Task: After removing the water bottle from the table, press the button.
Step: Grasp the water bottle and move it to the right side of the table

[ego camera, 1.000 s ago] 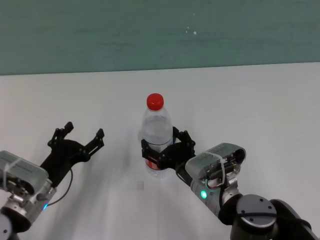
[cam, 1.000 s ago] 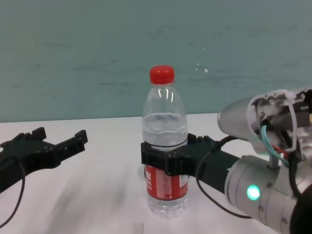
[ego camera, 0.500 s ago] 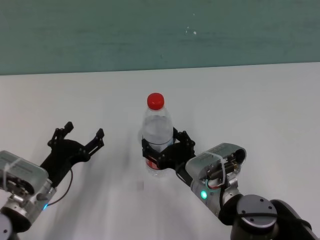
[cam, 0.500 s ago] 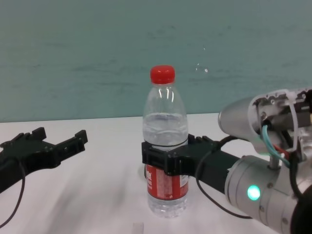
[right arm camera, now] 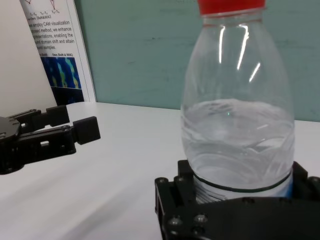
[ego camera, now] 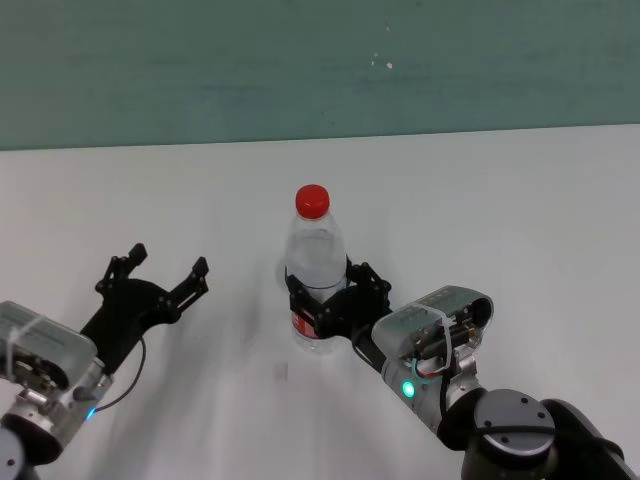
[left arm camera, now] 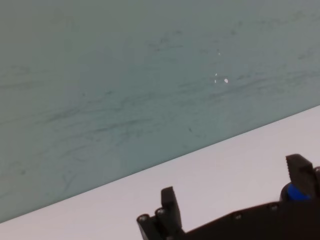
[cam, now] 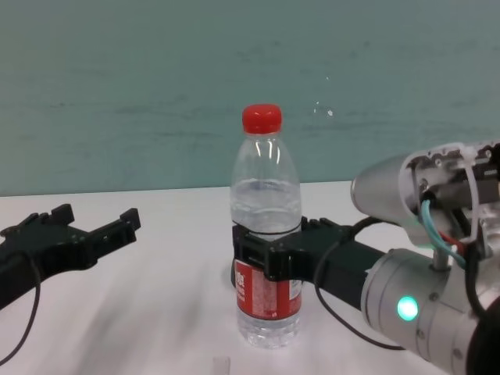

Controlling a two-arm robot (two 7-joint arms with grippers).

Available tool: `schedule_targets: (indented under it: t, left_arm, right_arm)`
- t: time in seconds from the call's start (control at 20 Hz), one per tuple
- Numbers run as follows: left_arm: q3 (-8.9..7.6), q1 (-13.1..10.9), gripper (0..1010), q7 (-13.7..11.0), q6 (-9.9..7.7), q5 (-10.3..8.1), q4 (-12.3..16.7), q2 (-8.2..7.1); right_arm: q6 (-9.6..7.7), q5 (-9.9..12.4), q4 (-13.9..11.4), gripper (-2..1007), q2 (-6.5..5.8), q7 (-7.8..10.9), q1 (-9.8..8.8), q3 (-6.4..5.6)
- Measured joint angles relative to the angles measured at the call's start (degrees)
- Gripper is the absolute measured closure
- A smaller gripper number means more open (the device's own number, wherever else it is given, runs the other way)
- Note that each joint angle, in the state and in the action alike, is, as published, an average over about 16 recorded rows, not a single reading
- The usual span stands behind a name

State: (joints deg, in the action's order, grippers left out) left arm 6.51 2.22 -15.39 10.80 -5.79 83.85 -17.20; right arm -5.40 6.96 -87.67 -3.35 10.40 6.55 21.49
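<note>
Where the white bench (ego camera: pixel 480 200) spreads out before the green wall (ego camera: pixel 300 60), water bottle (ego camera: pixel 316 280) standing upright near the middle, red cap (ego camera: pixel 312 200) on top, red-and-white label (cam: pixel 267 291) low on the body, clear water visible inside in the right wrist view. Clamped about the bottle just above the label: right claw (ego camera: pixel 328 302), black fingers (cam: pixel 251 255) pressed against the plastic on both sides, closed on the bottle at mid-height. Reaching in from the near right edge of the bench, silver forearm with a green light behind that claw. Resting on the bench still, bottle base, with a faint shadow beneath it. Parked well apart to the left of the bottle, near the bench's front edge: left claw (ego camera: pixel 163 278), fingers spread wide with nothing between them, pointing away from the robot toward the wall. Same spread fingers visible in the chest view at the left edge and in the right wrist view beyond the bottle. Leaning at the far left of the right wrist view, a white poster (right arm camera: pixel 50 45) with printed text and a blue picture. Partly hidden behind a finger in the left wrist view, the blue button.
</note>
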Motion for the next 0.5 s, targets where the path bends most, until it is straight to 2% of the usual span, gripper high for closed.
schedule_targets:
  t: [0.5]
  left_arm:
    - [0.00,0.00,7,0.00,0.00,0.00,0.00,0.00]
  right_arm:
    - [0.12,0.08,-0.22,292,-0.11,0.27,-0.15,-0.10]
